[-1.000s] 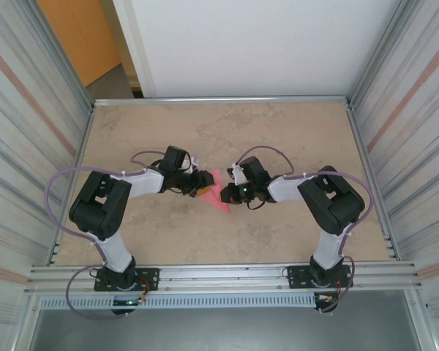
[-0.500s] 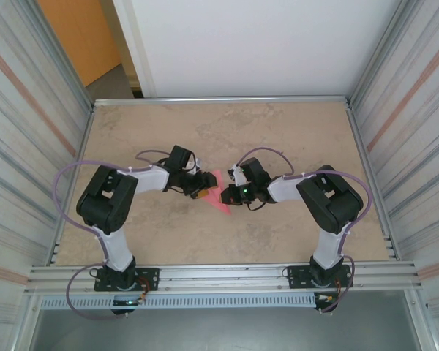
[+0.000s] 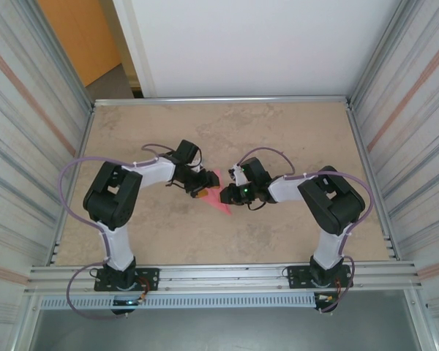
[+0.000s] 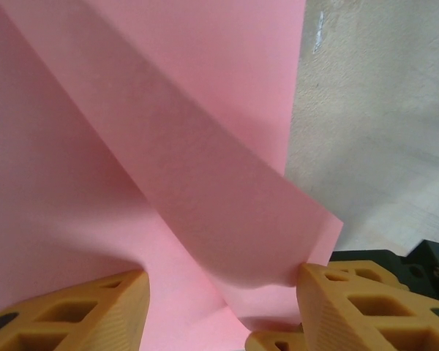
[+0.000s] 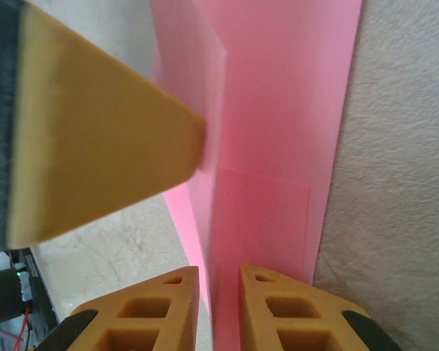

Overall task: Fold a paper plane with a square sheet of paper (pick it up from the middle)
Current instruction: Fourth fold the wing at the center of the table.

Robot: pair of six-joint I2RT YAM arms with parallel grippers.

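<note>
**Creasing a flap of the plane at mid-table**

Resting near the middle of the table (image 3: 278,131), between the two wrists: the paper plane (image 3: 221,203), pink, narrow and pointed, not yet fully folded. At left, note the left gripper (image 3: 200,189), spread wide and straddling a raised flap of the paper without clamping it; compare the left wrist view, with both fingertips (image 4: 80,307) set well apart and the flap arching between. At right, note the right gripper (image 3: 233,192), almost pressed together, parted by a slim gap with a fold line of the paper running into it; impossible to tell whether nipping the paper or just clear of it.

For a clean crease, judging from this layout: lay the flap down along its whole length before letting go, pin the body against the table with one finger, sweep from one end of the fold to the other, and avoid any sideways drag, given thin paper's likely tendency to slide or buckle.
</note>
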